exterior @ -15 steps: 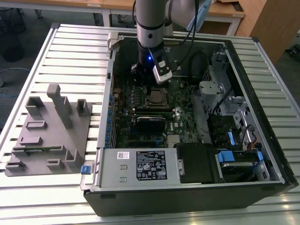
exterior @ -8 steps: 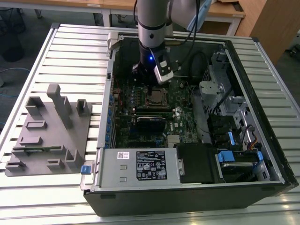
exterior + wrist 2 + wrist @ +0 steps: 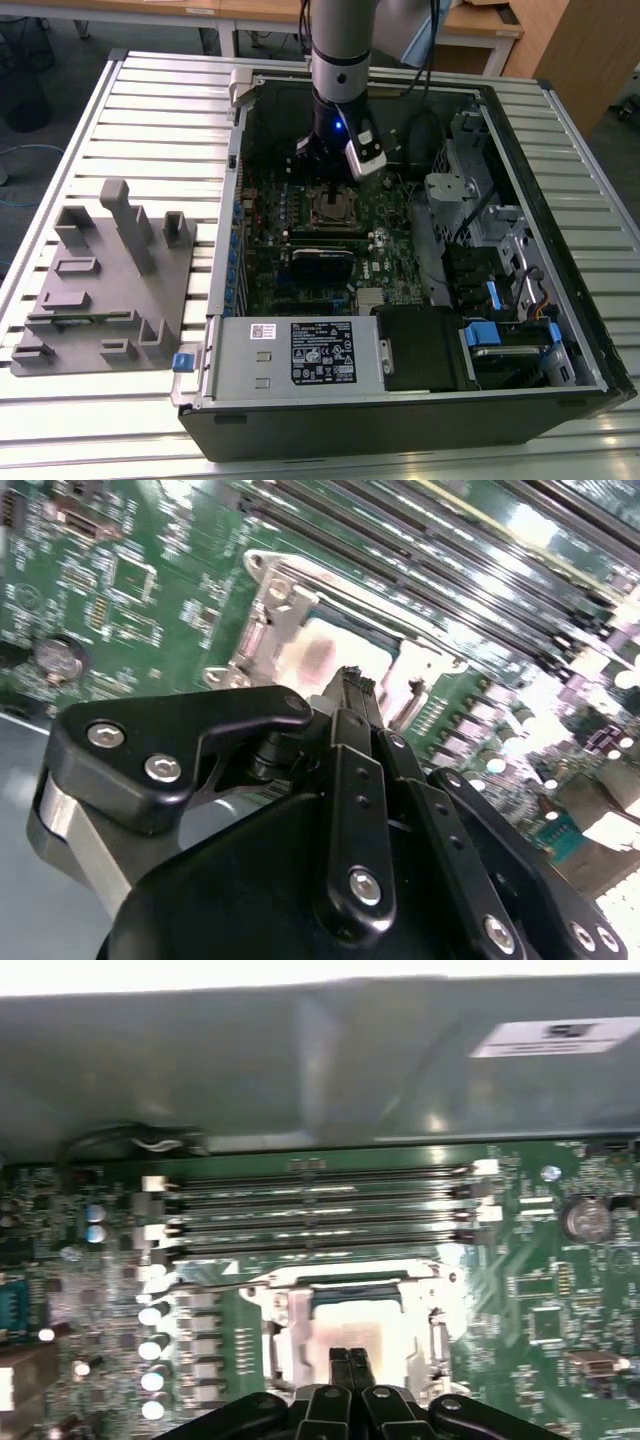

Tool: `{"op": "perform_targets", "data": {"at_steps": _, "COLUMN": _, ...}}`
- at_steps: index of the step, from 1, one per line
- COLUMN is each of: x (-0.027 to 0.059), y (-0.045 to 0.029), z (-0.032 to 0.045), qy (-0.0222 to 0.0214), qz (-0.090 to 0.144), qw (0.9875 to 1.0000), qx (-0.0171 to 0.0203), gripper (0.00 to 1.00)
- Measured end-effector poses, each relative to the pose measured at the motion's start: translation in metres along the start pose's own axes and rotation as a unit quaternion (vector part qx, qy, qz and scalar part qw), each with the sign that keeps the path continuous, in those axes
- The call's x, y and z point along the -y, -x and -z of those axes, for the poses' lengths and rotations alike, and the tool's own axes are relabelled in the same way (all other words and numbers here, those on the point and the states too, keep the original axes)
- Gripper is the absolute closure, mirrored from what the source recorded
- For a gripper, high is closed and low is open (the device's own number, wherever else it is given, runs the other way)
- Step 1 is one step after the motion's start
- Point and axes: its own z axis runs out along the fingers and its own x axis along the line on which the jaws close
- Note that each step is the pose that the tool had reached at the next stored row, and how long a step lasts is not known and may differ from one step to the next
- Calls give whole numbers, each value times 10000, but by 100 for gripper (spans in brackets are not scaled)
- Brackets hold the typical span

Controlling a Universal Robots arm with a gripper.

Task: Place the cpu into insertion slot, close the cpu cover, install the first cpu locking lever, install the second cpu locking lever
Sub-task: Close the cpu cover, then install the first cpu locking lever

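Observation:
Inside the open computer case, my gripper (image 3: 333, 188) hangs just above the insertion slot (image 3: 334, 210) on the green board. In both wrist views its black fingertips (image 3: 349, 1360) stand pressed together, with nothing visible between them. They hover over the pale grey top of the cpu (image 3: 345, 1328), which lies in the socket. The silver cpu cover (image 3: 275, 1310) frames that pale square and seems to lie flat around it. The second wrist view shows the same cover (image 3: 272, 588) and cpu (image 3: 322, 652) just past the gripper (image 3: 350, 680). The locking levers are too blurred to place.
Long black memory slots (image 3: 320, 1205) run beside the socket, with the grey case wall (image 3: 300, 1070) beyond them. A power supply (image 3: 300, 355) and a drive cage (image 3: 480, 210) crowd the case. A grey fixture plate (image 3: 100, 280) sits outside on the exterior view's left.

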Motion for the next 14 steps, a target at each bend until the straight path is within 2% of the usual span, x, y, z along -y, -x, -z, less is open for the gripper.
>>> {"op": "perform_targets", "data": {"at_steps": 2, "x": -1, "y": 27, "z": -2, "qy": 0, "qz": 1, "qw": 10000, "qx": 0, "gripper": 89}}
{"op": "perform_targets", "data": {"at_steps": 14, "x": -4, "y": 38, "z": 19, "qy": 0, "qz": 0, "qw": 10000, "qx": 0, "gripper": 89}}
